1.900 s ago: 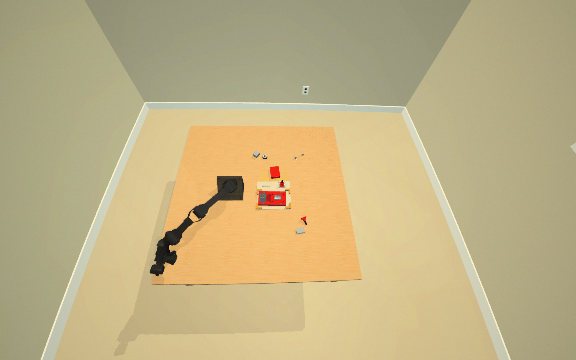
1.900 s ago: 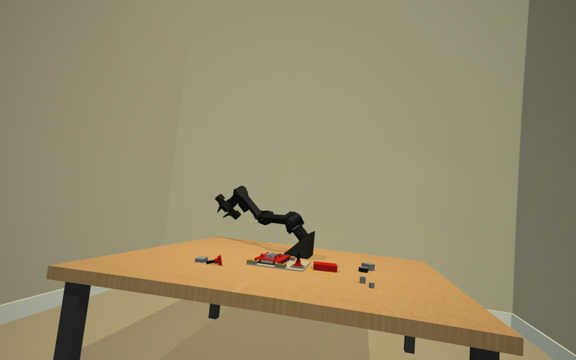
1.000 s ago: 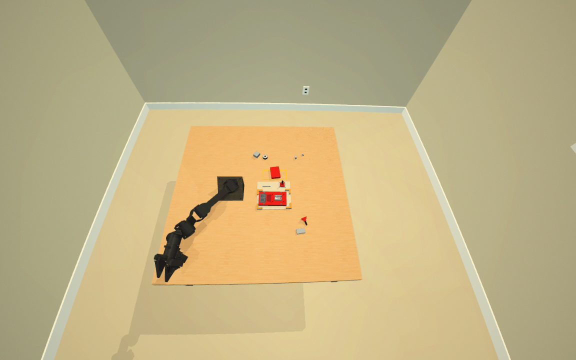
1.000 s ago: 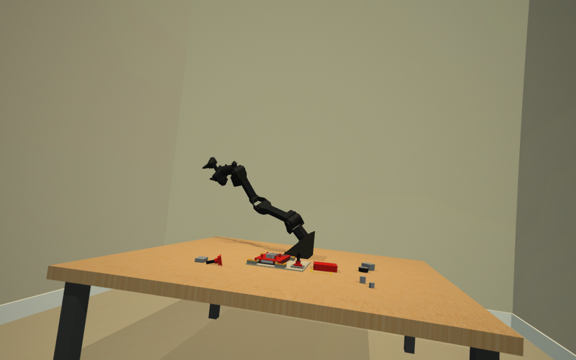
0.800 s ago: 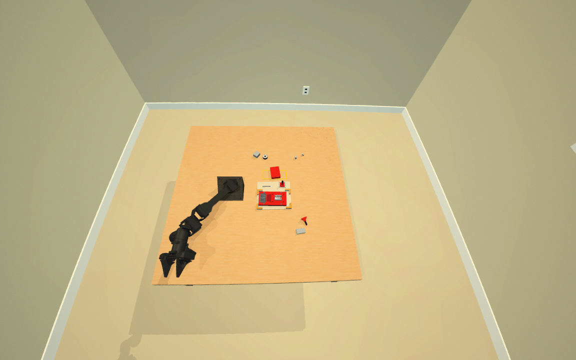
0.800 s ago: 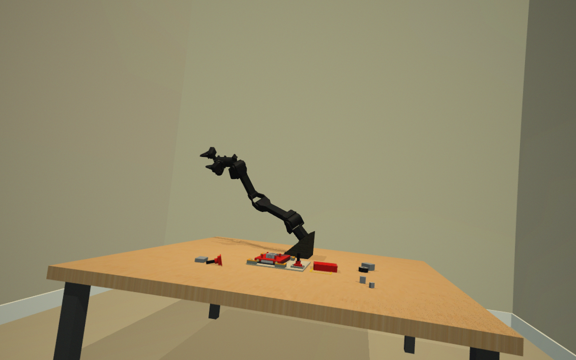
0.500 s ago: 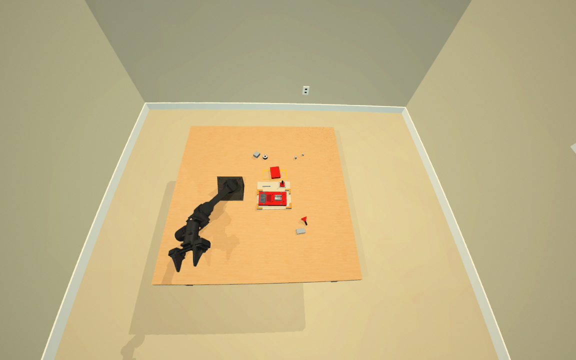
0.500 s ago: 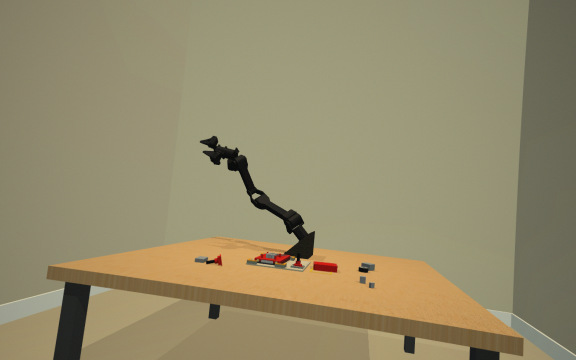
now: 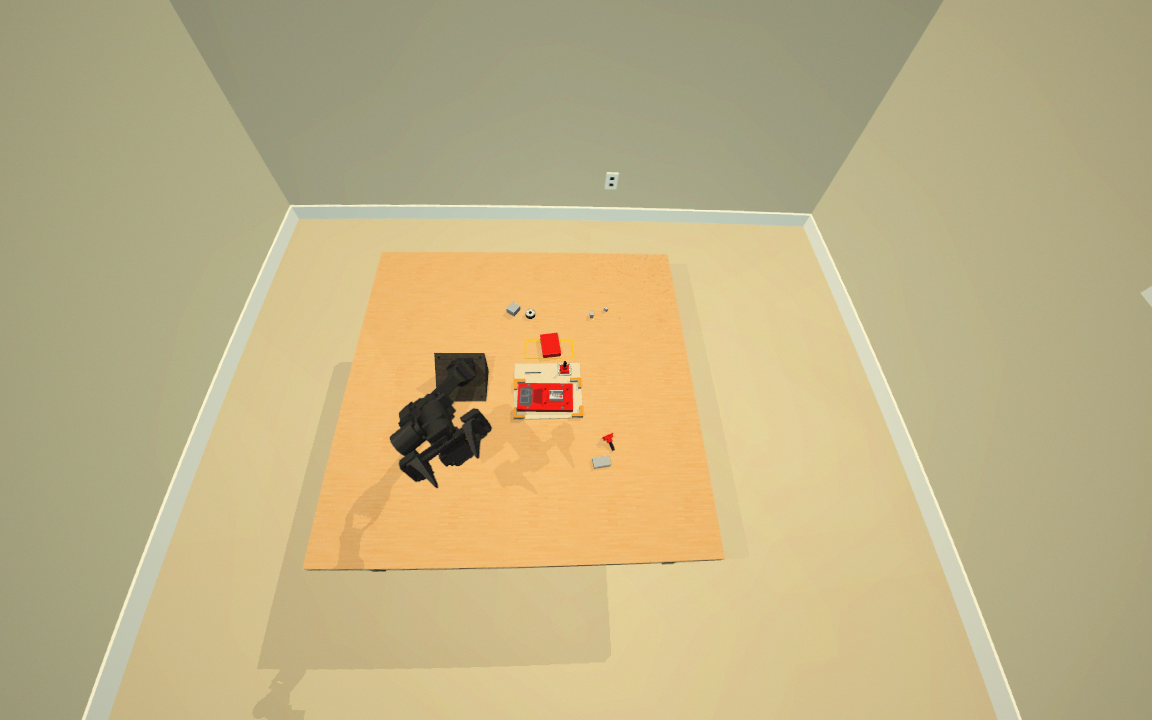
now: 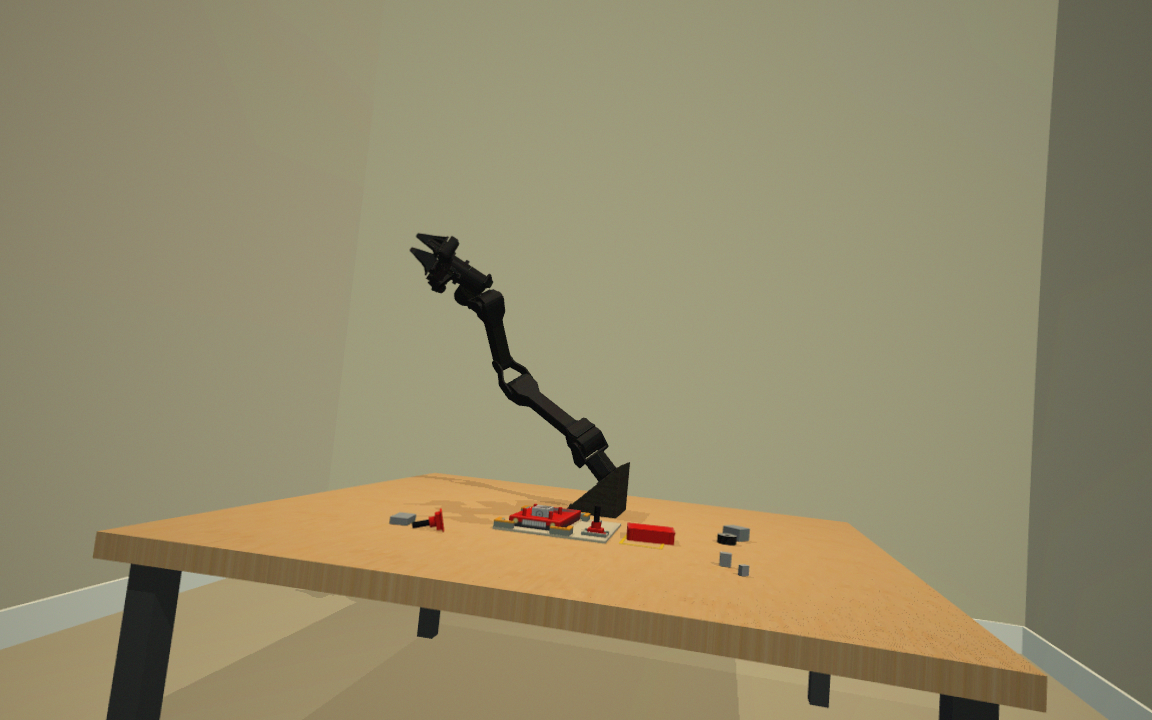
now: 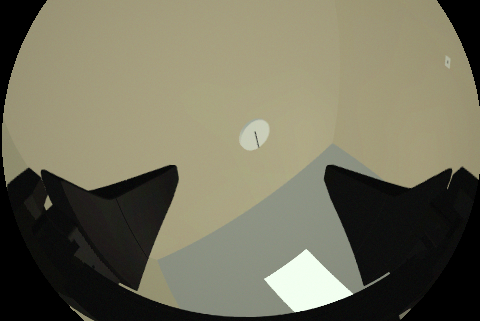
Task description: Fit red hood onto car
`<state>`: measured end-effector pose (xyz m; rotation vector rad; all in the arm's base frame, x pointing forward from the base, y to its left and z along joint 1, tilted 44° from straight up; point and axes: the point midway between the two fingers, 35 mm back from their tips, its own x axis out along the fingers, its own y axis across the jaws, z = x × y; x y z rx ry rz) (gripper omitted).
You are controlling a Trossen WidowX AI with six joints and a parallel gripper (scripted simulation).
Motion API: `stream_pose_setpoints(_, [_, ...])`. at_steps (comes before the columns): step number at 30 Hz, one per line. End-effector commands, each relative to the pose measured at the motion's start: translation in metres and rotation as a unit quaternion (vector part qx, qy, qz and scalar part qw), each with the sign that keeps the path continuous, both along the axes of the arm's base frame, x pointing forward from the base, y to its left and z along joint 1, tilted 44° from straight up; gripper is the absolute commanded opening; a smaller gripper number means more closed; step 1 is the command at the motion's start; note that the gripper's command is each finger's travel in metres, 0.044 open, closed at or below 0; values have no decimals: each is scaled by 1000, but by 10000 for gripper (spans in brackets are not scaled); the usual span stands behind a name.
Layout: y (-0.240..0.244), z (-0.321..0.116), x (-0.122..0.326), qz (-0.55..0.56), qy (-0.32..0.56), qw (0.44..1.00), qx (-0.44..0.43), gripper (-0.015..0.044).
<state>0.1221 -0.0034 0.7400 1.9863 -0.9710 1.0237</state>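
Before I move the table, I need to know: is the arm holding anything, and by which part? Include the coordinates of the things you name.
Nothing is held; the gripper (image 9: 437, 465) (image 10: 413, 242) (image 11: 252, 175) is open, with its fingers apart.

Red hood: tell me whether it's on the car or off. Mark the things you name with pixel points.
Off. The hood (image 9: 550, 344) (image 10: 650, 533) lies on the table, beside the jig (image 9: 547, 368) (image 10: 606, 534), apart from the car chassis (image 9: 537, 397) (image 10: 560, 517).

One bench (image 9: 652, 510) (image 10: 562, 595) is carrying one red hood (image 9: 550, 344) (image 10: 650, 534), and one jig (image 9: 546, 366) (image 10: 611, 535) is holding one car chassis (image 9: 538, 397) (image 10: 562, 517); two larger gray blocks (image 9: 601, 462) (image 10: 402, 519), two smaller gray pieces (image 9: 591, 315) (image 10: 725, 559), one round black-and-white piece (image 9: 530, 314) (image 10: 726, 539) and two red-and-black pieces (image 9: 608, 438) (image 10: 438, 519) are showing, one of this last pair standing on the jig; one arm (image 9: 426, 417) (image 10: 497, 338) is carrying one hand (image 9: 456, 471) (image 10: 413, 242) (image 11: 252, 175)
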Motion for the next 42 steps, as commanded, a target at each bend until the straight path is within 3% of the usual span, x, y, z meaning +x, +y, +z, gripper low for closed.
stream_pose_setpoints(1, [40, -20, 61, 8, 76, 996, -46, 440])
stream_pose_setpoints(12, [109, -88, 178, 29, 232, 963, -135, 440])
stream_pose_setpoints(23, [164, -198, 276, 59, 388, 903, -174, 440])
stream_pose_setpoints(31, [189, -296, 325, 47, 508, 824, -247, 440])
stream_pose_setpoints(42, [211, -446, 360, 49, 666, 691, -277, 440])
